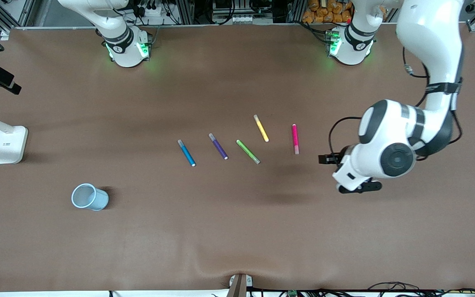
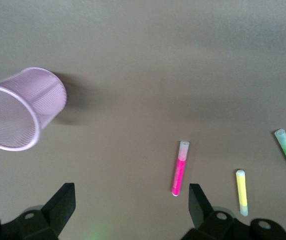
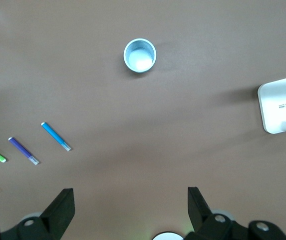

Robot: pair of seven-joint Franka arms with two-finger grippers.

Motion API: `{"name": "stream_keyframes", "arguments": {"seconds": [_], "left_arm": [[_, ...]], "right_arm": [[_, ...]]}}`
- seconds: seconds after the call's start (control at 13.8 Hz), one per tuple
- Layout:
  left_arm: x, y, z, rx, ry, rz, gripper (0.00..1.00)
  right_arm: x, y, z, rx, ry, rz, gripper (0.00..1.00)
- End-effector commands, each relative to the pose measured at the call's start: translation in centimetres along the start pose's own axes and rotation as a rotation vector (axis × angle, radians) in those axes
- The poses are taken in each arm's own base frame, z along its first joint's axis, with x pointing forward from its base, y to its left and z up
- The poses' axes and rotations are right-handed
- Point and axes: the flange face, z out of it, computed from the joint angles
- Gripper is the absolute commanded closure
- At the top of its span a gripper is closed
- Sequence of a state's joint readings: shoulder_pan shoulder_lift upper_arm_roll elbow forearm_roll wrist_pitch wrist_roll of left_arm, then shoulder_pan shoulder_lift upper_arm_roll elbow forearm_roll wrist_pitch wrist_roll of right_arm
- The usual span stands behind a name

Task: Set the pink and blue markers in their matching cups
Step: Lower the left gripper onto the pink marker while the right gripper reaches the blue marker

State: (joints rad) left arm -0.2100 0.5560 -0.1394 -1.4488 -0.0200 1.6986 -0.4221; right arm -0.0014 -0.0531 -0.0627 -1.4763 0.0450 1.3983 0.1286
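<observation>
The pink marker [image 1: 295,139] lies flat toward the left arm's end of a row of pens; it also shows in the left wrist view [image 2: 179,168]. The blue marker [image 1: 186,153] lies at the row's other end and shows in the right wrist view [image 3: 56,136]. The pale blue cup [image 1: 90,197] stands nearer the front camera toward the right arm's end, also seen from above [image 3: 140,55]. The pale pink cup [image 2: 18,107] shows only in the left wrist view; the left arm hides it from the front. My left gripper [image 1: 357,187] [image 2: 130,200] is open over bare table beside the pink marker. My right gripper [image 3: 129,197] is open, high above the table.
A purple pen [image 1: 218,146], a green pen [image 1: 248,151] and a yellow pen [image 1: 261,128] lie between the two markers. A white lamp base [image 1: 8,144] stands at the right arm's end of the table.
</observation>
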Motion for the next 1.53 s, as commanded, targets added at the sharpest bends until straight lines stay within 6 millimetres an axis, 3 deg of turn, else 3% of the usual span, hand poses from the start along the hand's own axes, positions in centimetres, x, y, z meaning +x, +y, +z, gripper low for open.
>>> {"name": "stream_keyframes", "arguments": {"seconds": [0.0,0.36,0.58,0.65,0.73,0.87,1.02,1.16,1.31,1.45], "left_arm": [[0.7,1.0,1.2,-0.007,-0.006,-0.021,0.00],[0.7,2.5,4.7,0.025,-0.051,-0.023,0.00],[0.7,3.1,7.0,0.030,-0.060,-0.018,0.00],[0.6,3.3,7.7,0.028,-0.055,-0.014,0.00],[0.6,3.4,8.1,0.021,-0.051,-0.016,0.00],[0.6,4.2,9.6,0.029,-0.067,-0.006,0.00],[0.7,4.9,11.1,0.033,-0.075,0.002,0.00],[0.8,4.8,12.3,0.035,-0.089,0.000,0.00],[-0.4,5.6,13.8,0.051,-0.116,0.014,0.00],[-1.2,5.5,15.1,0.036,-0.133,0.009,0.00]], "right_arm": [[-0.5,-0.6,-0.5,0.019,0.007,0.002,0.00],[1.3,-2.9,1.4,0.096,0.003,-0.030,0.00],[3.3,-9.2,7.3,0.053,-0.100,-0.131,0.00],[3.9,-10.5,9.2,0.043,-0.131,-0.167,0.00],[4.7,-10.3,10.4,0.063,-0.150,-0.167,0.00],[5.8,-12.8,15.6,0.058,-0.251,-0.195,0.00],[6.5,-13.9,19.6,0.056,-0.320,-0.239,0.00],[5.8,-17.6,24.3,0.050,-0.391,-0.395,0.00],[5.3,-17.9,28.4,0.052,-0.422,-0.440,0.00],[5.0,-17.6,30.7,0.062,-0.408,-0.484,0.00]]}}
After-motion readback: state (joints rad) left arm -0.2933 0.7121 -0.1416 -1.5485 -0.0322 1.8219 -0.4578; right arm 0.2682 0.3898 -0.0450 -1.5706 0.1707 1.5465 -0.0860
